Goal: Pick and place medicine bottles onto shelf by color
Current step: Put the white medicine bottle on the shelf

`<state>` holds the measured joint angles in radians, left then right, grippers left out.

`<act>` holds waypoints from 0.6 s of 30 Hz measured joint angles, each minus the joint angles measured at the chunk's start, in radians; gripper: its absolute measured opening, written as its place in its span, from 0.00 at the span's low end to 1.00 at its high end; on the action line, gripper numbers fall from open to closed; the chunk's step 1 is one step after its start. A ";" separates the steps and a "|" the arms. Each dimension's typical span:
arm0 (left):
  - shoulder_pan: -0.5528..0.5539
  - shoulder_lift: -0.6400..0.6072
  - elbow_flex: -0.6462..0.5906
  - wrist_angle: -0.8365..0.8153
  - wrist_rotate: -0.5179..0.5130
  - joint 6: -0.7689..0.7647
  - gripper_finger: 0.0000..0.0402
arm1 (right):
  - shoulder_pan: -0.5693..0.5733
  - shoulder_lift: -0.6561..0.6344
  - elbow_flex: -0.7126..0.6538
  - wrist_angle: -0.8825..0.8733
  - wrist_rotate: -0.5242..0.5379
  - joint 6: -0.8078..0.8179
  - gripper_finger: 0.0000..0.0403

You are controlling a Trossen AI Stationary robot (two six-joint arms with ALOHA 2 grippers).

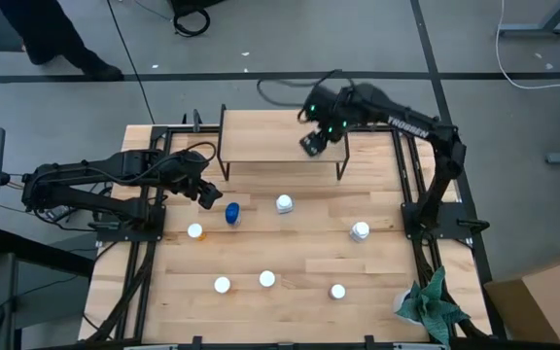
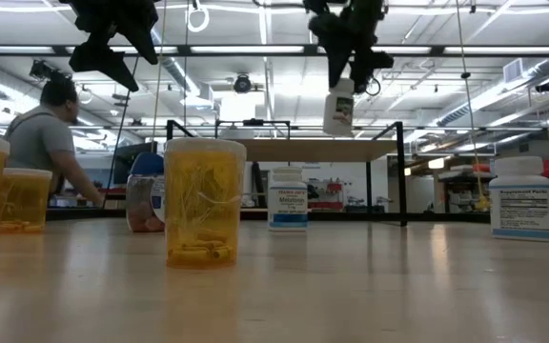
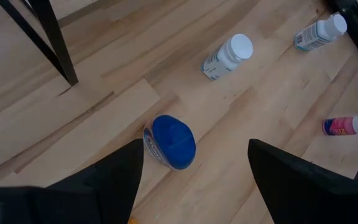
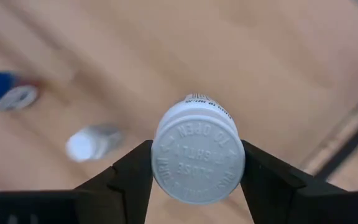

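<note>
Medicine bottles: seven on table (image 1: 290, 253), one white (image 4: 197, 158) clamped in right end effector (image 4: 197, 163); left end effector (image 3: 194, 171) released.

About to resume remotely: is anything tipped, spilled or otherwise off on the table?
Nothing stands out. The bottles on the table stand upright, the blue-topped one included, and nothing is spilled. The right gripper holds a white bottle above the shelf; the left gripper hangs open over the blue-topped one.

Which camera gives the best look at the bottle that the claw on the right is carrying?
The right wrist view: the white bottle fills it, cap lettering readable, pinched in the right claw. The low view shows it hanging above the shelf; the high view hides it under the arm; the left wrist view misses it.
</note>
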<state>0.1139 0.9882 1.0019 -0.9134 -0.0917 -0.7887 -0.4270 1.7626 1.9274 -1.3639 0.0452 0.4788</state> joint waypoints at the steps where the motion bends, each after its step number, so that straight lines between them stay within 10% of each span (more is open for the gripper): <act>1: 0.000 0.000 0.000 0.000 0.000 0.000 0.73 | -0.030 0.000 0.000 0.002 0.000 -0.017 0.52; 18: 0.000 0.000 0.000 0.000 0.000 -0.002 0.73 | -0.304 0.005 -0.001 0.111 0.028 -0.191 0.52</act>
<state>0.1139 0.9882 1.0019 -0.9134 -0.0921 -0.7903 -0.7308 1.7675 1.9267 -1.2529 0.0731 0.2874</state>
